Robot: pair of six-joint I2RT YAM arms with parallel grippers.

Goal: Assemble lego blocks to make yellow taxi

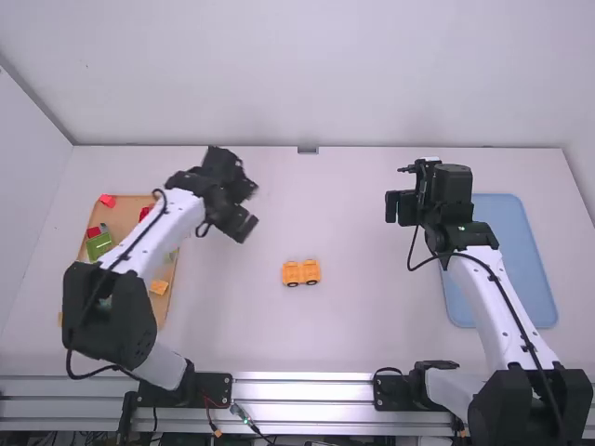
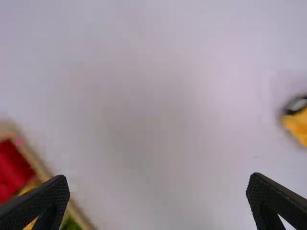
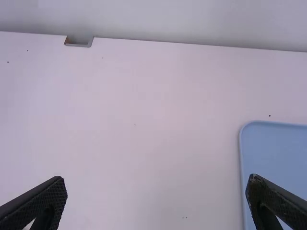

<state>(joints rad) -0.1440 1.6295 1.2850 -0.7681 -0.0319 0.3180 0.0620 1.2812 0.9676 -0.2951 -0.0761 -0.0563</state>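
Observation:
A yellow block assembly with dark wheels (image 1: 300,272) stands at the middle of the table in the high view; part of the yellow assembly (image 2: 296,120) shows at the right edge of the left wrist view. My left gripper (image 1: 244,223) is above the table between the wooden tray and the assembly. In its wrist view the left gripper (image 2: 158,201) is open with nothing between its fingers. At the right, my right gripper (image 1: 400,207) is held over the table near the blue tray. The right gripper (image 3: 156,201) stands open and holds nothing in its own view.
Beneath the left arm lies a wooden tray (image 1: 160,315) with loose blocks, among them a green block (image 1: 99,245) and a red block (image 1: 108,201). A blue tray (image 1: 546,279) lies at the right, partly behind the right arm.

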